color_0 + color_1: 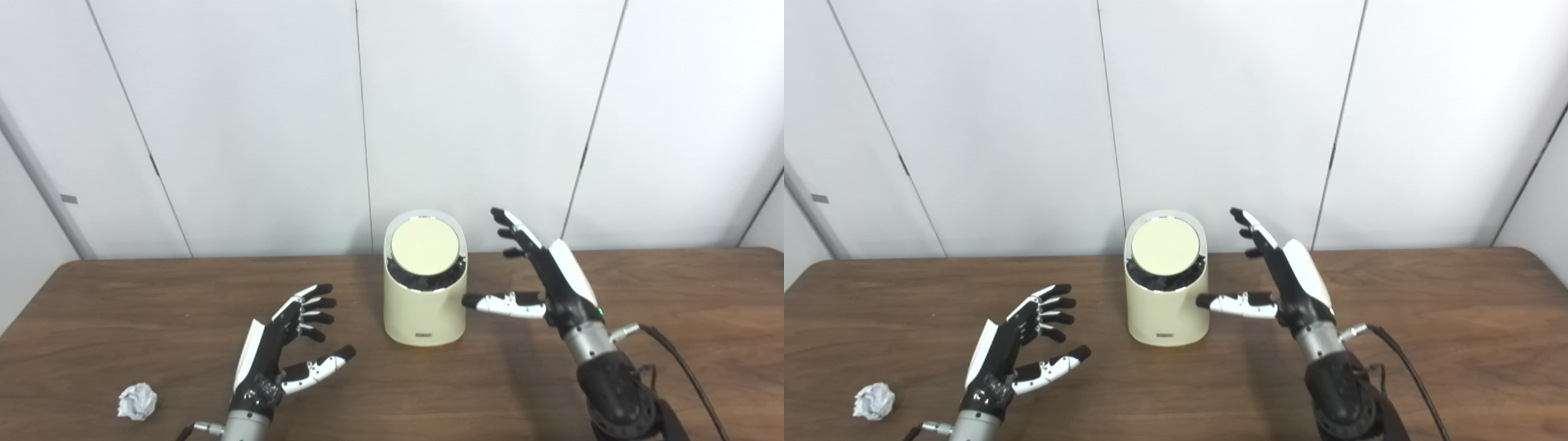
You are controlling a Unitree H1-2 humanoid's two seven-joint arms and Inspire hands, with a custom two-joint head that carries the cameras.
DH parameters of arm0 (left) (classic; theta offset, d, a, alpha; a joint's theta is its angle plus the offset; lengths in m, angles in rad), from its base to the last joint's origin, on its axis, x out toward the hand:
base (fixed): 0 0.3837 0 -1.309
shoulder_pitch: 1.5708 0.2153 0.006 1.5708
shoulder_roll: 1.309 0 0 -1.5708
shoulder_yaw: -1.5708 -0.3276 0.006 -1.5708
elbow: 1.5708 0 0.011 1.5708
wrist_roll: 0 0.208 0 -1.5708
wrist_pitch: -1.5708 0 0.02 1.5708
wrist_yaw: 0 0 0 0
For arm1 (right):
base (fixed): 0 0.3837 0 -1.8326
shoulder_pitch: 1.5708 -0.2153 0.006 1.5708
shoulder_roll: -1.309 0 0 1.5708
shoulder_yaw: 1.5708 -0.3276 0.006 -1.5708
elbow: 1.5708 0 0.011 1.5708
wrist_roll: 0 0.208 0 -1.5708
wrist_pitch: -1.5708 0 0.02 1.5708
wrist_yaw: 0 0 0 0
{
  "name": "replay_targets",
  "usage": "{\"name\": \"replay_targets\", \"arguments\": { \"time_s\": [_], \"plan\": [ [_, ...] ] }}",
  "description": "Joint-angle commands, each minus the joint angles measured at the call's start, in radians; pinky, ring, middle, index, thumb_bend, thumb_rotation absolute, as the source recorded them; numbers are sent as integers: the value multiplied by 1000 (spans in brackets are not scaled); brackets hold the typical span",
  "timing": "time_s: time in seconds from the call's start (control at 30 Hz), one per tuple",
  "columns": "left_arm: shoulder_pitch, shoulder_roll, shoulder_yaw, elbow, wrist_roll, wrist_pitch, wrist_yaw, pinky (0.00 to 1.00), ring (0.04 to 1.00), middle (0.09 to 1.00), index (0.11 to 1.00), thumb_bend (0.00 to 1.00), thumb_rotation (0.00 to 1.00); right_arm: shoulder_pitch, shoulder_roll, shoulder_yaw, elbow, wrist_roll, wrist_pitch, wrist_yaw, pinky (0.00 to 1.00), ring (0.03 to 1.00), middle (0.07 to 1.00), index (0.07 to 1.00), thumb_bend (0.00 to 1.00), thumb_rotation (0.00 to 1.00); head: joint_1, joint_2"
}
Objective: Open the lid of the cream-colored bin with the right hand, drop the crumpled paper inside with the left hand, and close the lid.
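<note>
My right hand [551,275], fingers spread, flanks the cream-colored bin [424,306]; next, lift its closed lid [425,246]. My left hand [282,349] waits empty and spread.

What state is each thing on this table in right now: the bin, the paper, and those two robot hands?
cream-colored bin: upright on the table, lid shut.
crumpled paper: lying on the table near the left front edge, untouched.
left hand: open, empty, right of the paper.
right hand: open, empty, beside the bin, thumb tip at its side wall.
</note>
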Motion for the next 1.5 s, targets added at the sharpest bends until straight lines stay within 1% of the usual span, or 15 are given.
{"name": "replay_targets", "arguments": {
  "time_s": [0.0,0.07,0.23,0.37,0.5,0.63,0.77,0.9,0.97,1.23,1.47],
  "plan": [
    [-39,9,4,-14,-9,-39,4,551,675,754,819,689,90,-67,7,-2,-19,-4,1,-13,741,868,917,927,783,382,-1,1],
    [-38,9,4,-16,-8,-35,4,552,675,754,819,688,89,-84,10,2,-20,-13,20,-10,733,861,913,933,787,385,-1,1],
    [-37,10,3,-21,-6,-29,3,551,674,755,819,682,79,-114,21,16,-32,-31,72,-2,729,882,923,950,786,401,-1,2],
    [-37,11,4,-23,-5,-26,2,550,676,756,816,681,67,-139,30,29,-34,-61,110,-6,699,867,919,947,785,421,-1,2],
    [-40,12,3,-18,2,-30,5,545,671,748,810,685,80,-168,38,48,-24,-98,142,-14,659,840,907,934,771,381,-2,1],
    [-41,12,2,-16,-2,-32,3,543,673,748,810,679,81,-203,45,62,5,-117,142,-28,604,793,891,921,784,384,2,2],
    [-40,9,2,-20,-5,-28,2,548,674,748,808,683,76,-228,50,71,36,-124,140,-39,606,781,881,912,790,389,6,3],
    [-39,9,2,-23,10,-25,8,543,670,744,808,684,90,-251,56,79,61,-137,158,-36,601,774,865,904,786,389,10,4],
    [-38,8,3,-22,8,-27,8,543,670,743,806,690,85,-258,56,82,67,-135,169,-28,619,791,879,910,775,396,10,5],
    [-34,8,3,-31,2,-25,5,547,674,744,805,692,81,-278,60,88,103,-119,159,-38,699,849,902,912,776,381,13,11],
    [-26,9,4,-45,-3,-21,2,548,671,746,806,690,69,-283,58,93,121,-121,160,-43,697,843,894,911,791,306,14,16]
  ]
}}
